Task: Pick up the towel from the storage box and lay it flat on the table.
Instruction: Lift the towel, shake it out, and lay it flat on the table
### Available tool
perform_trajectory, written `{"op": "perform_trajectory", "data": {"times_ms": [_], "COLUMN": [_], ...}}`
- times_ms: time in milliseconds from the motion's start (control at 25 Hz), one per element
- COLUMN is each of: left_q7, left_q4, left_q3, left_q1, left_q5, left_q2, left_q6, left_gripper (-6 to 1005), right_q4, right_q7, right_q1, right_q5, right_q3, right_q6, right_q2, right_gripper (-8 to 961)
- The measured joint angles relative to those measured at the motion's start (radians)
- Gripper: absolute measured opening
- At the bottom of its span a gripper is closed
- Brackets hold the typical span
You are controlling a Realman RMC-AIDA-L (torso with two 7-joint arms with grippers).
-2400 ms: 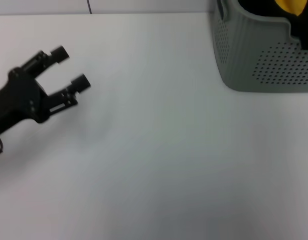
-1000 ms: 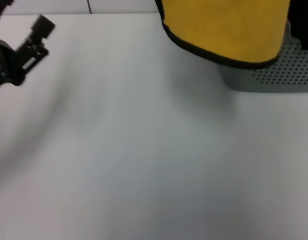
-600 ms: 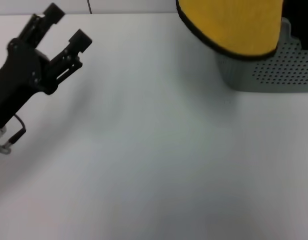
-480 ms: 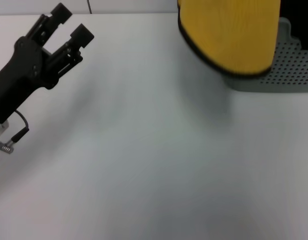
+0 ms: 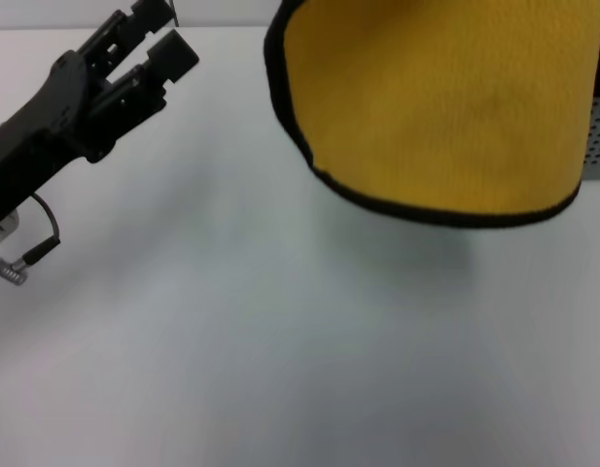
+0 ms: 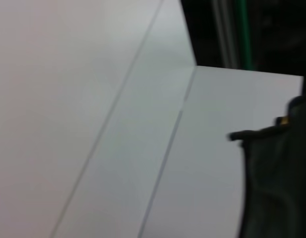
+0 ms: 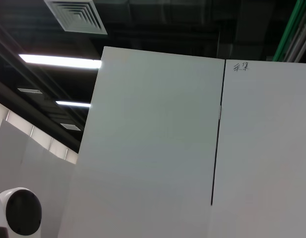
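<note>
One arm of mine carries the towel [image 5: 436,107], which hangs yellow face toward me over the far right part of the counter [image 5: 280,341], its black-bordered lower edge curved and clear of the surface. My right end effector is out of sight above the head view, so I cannot tell how it grips; I only judge that it holds the cloth up somewhere along the top. The box [image 5: 599,136] shows only as a grey perforated sliver at the right edge, behind the towel.

My left end effector [image 5: 161,39] hovers over the far left corner of the counter, fingers spread and holding nothing, well apart from the towel.

The risks, as I judge them: held from one place only, the cloth may land bunched or folded over itself rather than flat. If I lower it where it hangs, its right side could drape onto the box. If my left reaches for the free edge and catches only the stitched border, the corner may slip out as we pull it taut.
</note>
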Motion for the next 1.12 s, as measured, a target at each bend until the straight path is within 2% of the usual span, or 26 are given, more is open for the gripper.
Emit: {"op": "perform_trajectory", "data": {"times_ms": [200, 480, 920, 1120], "left_q7": [0.009, 0.044, 0.044, 0.047], "left_q4": [0.021, 0.022, 0.010, -0.013], "left_q3": [0.014, 0.018, 0.020, 0.033], "left_q1": [-0.003, -0.018, -0.063, -0.098], "left_q5": [0.004, 0.005, 0.005, 0.004], "left_q2": [-0.015, -0.039, -0.045, -0.049], "left_q6": [0.041, 0.071, 0.030, -0.015], "left_gripper": [862, 861, 861, 860], "right_q4": [0.000, 0.000, 0.064, 0.104], "right_q7": [0.000, -0.003, -0.009, -0.015], "right_q1": [0.001, 0.002, 0.045, 0.077], "right_q5": [0.001, 0.000, -0.012, -0.034], "right_q3": [0.000, 0.000, -0.015, -0.032], "right_q6": [0.019, 0.066, 0.079, 0.080], "right_q2": [0.003, -0.008, -0.018, -0.013], "right_gripper": [32, 35, 38, 40]}}
